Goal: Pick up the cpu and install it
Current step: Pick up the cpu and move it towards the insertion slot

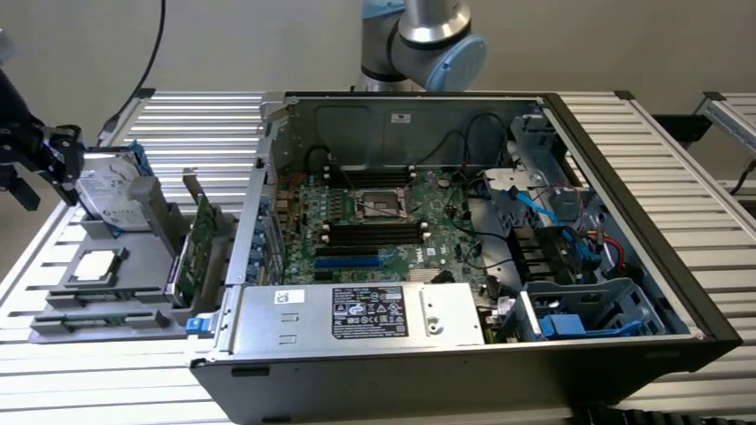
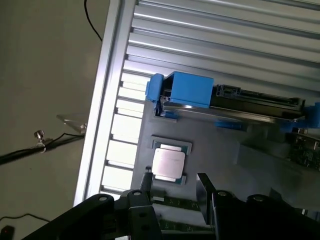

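The cpu [image 2: 168, 163] is a small square chip with a silvery top plate. It lies flat in a recess of the grey holder [image 2: 220, 165] beside the computer case, and appears again as the cpu [image 1: 97, 265] at the exterior view's left. My gripper [image 2: 175, 192] hovers above it, open, with its dark fingers [image 2: 204, 196] apart and nothing between them. At the exterior view's far left edge the gripper [image 1: 35, 173] hangs over the holder. The motherboard's square socket frame [image 1: 381, 204] sits inside the open case, far from the gripper.
A silver hard drive [image 1: 106, 190] with blue brackets [image 2: 187, 90] leans upright just behind the cpu. A green expansion card [image 1: 195, 252] stands between the holder and the case wall [image 1: 254, 239]. The slatted aluminium table [image 2: 125, 125] ends close by, with floor and cables beyond.
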You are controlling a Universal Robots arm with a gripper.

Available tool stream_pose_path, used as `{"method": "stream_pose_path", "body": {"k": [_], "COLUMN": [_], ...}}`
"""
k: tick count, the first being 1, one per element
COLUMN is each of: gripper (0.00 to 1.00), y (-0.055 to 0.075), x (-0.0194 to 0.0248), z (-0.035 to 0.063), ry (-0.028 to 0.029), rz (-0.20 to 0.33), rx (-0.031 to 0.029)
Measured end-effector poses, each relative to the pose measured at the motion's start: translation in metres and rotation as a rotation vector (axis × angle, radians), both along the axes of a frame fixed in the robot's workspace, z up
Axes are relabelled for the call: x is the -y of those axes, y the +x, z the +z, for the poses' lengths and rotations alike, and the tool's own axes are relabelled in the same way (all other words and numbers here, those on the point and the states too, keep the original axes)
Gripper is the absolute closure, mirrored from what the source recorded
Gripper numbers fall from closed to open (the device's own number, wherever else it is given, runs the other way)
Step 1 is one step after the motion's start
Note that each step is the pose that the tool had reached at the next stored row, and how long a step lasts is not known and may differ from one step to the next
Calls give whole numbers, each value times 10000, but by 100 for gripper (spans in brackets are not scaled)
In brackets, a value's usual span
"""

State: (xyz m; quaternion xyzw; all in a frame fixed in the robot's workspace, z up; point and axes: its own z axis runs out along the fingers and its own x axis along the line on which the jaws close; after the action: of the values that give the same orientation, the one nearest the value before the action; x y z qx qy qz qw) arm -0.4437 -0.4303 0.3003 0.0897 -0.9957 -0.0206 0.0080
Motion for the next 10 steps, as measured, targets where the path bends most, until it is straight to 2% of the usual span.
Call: {"method": "stream_pose_path", "body": {"k": [3, 7, 10], "gripper": [52, 52, 50], "y": [-1, -6, -10], "x": [0, 0, 0], "z": [-40, -113, -163], "ry": [0, -12, -58], "rz": [-330, -852, -990], "rx": [33, 35, 37]}}
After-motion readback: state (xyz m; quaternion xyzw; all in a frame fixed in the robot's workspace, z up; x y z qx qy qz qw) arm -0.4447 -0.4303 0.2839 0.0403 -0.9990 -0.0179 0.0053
